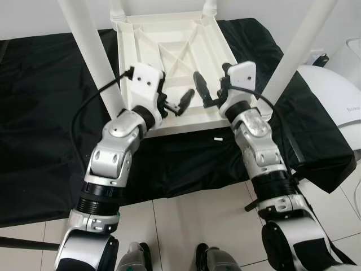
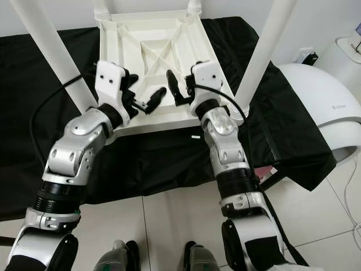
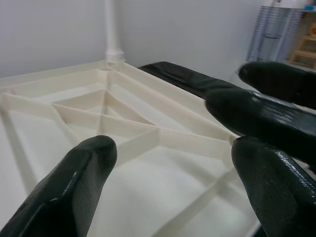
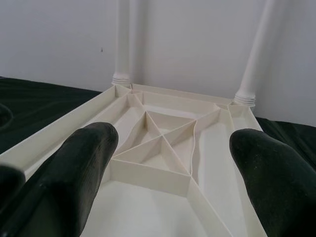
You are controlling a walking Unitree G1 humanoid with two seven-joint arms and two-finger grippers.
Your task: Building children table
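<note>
Table [image 1: 169, 51] upside down on black cloth [image 1: 51, 113], four legs [image 1: 90, 56] in. Left gripper [image 1: 179, 105] and right gripper [image 1: 204, 93] released, hovering; flipping left.

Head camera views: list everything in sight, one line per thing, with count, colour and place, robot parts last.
table top: 1, white, upside down on the cloth, ribbed underside up
table legs: 4, white, standing up from the top's corners
cloth: 1, black, spread over a workbench under the table
domed appliance: 1, white, on the robot's right beside the cloth
floor tiles: white, nearest the robot
left gripper: 1, black, jaws open above the top's near edge
right gripper: 1, black, jaws open above the top's near edge
</note>
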